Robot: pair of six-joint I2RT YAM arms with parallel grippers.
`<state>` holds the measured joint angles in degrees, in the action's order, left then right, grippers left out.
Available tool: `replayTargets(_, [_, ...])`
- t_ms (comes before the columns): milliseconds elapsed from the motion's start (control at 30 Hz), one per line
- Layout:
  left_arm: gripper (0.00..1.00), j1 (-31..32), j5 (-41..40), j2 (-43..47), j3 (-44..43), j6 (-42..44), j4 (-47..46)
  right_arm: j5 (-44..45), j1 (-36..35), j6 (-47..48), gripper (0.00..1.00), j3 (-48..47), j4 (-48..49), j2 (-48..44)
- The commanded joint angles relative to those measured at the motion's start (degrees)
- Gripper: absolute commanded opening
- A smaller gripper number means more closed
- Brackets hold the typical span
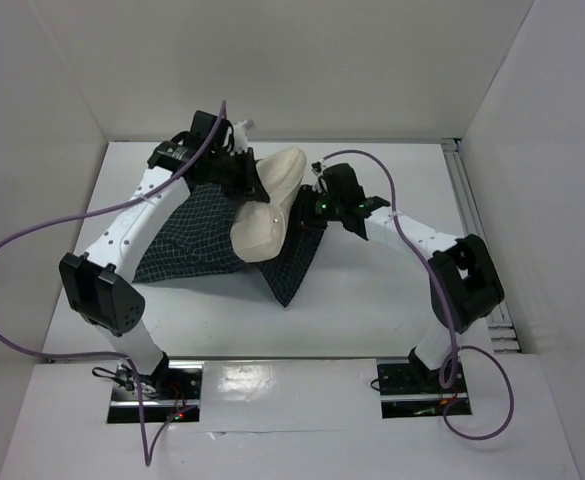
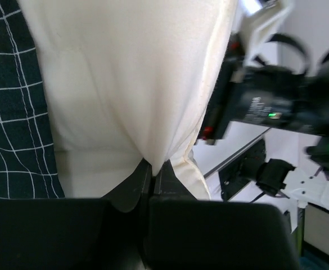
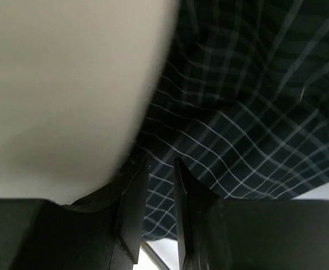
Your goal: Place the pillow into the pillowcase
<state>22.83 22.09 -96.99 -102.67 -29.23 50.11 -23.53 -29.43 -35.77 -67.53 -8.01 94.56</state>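
Cream pillow (image 1: 272, 205), soft and light, bunches where left gripper (image 2: 152, 169) pinches the middle of its left side tight; right gripper (image 3: 160, 169) straddles limp pillowcase (image 3: 248, 112), jaws narrowly apart, hold unclear.

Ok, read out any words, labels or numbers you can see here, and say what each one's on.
No text here can be read.
White print on the right arm's black wrist housing, left wrist view: too blurred to read.
The pillow and pillowcase: no lettering visible.
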Motion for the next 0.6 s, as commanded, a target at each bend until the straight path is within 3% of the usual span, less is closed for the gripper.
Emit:
replayTargets(0, [0.0,-1.21,7.09,5.5,-0.52,-4.25,-8.44,-0.04,-1.59,-2.46,0.32,-2.52,6.33,1.24])
replayTargets(167, [0.0,-2.96,10.86,7.61,0.19,-6.71,-11.34,1.12,-2.21,-4.48,0.53,-1.38,10.81,2.55])
replayTargets(267, [0.0,-2.97,11.58,8.13,0.72,-7.33,-12.05,1.12,-2.74,-5.97,0.59,-1.38,14.41,4.91])
replayTargets(500, [0.0,-4.02,15.87,8.13,1.86,-9.61,-14.86,5.94,-3.79,-4.75,0.73,-5.95,12.76,10.64])
replayTargets(567, [0.0,-4.54,16.67,8.13,1.86,-9.61,-15.38,8.74,-3.79,-4.75,0.73,-7.43,12.76,12.22])
